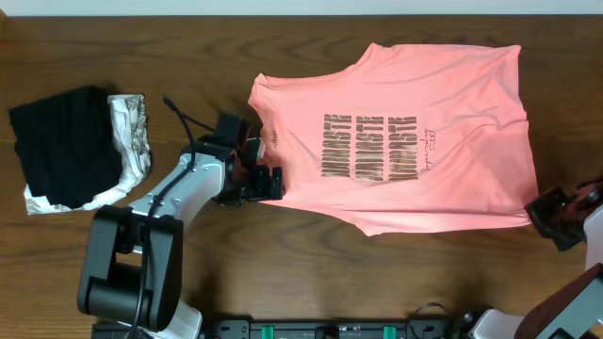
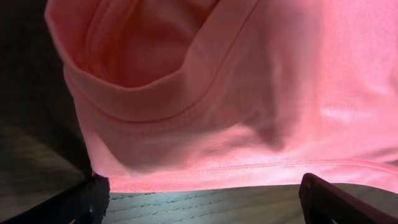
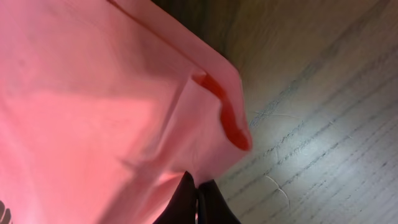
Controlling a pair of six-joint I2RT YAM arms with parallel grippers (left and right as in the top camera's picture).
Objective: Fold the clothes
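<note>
Two arms: left gripper gapes empty at the T-shirt collar; right gripper pinches its hem corner.

overhead straight down on table, wrist views low, close, each on a t-shirt edge

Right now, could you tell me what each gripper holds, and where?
Right gripper pinches a hem corner of the salmon-pink thin T-shirt; left gripper holds nothing.
</note>
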